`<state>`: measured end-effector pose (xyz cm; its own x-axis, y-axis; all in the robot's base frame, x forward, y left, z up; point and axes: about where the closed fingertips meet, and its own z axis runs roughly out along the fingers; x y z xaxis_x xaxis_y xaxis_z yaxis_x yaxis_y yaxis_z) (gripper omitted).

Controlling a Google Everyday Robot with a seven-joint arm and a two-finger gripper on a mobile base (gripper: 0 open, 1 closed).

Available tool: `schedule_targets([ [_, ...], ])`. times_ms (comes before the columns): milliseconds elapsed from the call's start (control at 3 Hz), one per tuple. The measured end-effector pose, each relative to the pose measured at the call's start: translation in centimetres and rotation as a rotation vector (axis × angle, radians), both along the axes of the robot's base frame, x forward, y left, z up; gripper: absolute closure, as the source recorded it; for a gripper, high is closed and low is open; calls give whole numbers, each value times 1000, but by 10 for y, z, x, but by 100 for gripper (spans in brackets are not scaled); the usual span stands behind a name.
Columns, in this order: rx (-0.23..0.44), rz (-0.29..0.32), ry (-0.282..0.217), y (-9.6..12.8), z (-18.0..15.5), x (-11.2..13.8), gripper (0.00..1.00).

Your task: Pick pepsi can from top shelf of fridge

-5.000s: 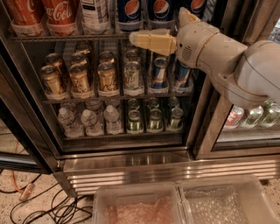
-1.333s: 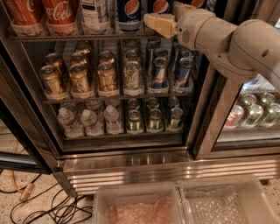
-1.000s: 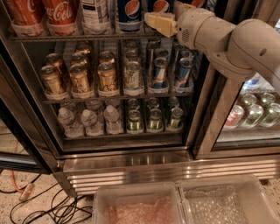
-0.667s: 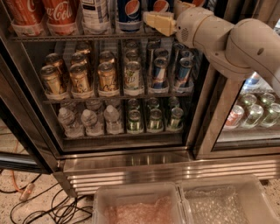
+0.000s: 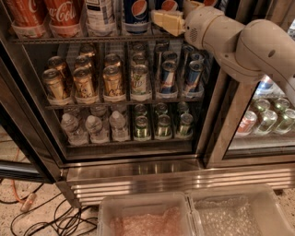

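Pepsi can (image 5: pixel 136 13) stands on the top shelf (image 5: pixel 69 40), jaws just beside it.

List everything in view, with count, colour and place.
Coca-Cola cans: two, red, top shelf, left.
White-labelled container: one, beside them.
pepsi cans: three, dark blue, top shelf centre; the right two are partly hidden.
Gold cans: at least six, middle rack, left.
Energy drink cans: several, blue and silver, middle rack, right.
Water bottles: several, clear, bottom rack, left.
Green cans: at least three, bottom rack, right.
fridge: one, black frame, steel base.
Bins: two, clear plastic, foreground.
Cables: dark, floor, lower left.
gripper: one, tan, at the top shelf, just right of the left pepsi can.
Arm: one, white, reaching in from the right.
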<state>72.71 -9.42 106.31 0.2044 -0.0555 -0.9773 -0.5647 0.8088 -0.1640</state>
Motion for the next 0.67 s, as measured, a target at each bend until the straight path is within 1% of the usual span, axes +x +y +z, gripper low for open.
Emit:
schedule_targets([
  [333,3,0,-3,1,1,0,54],
  [667,6,2,-3,2,2,0,77],
])
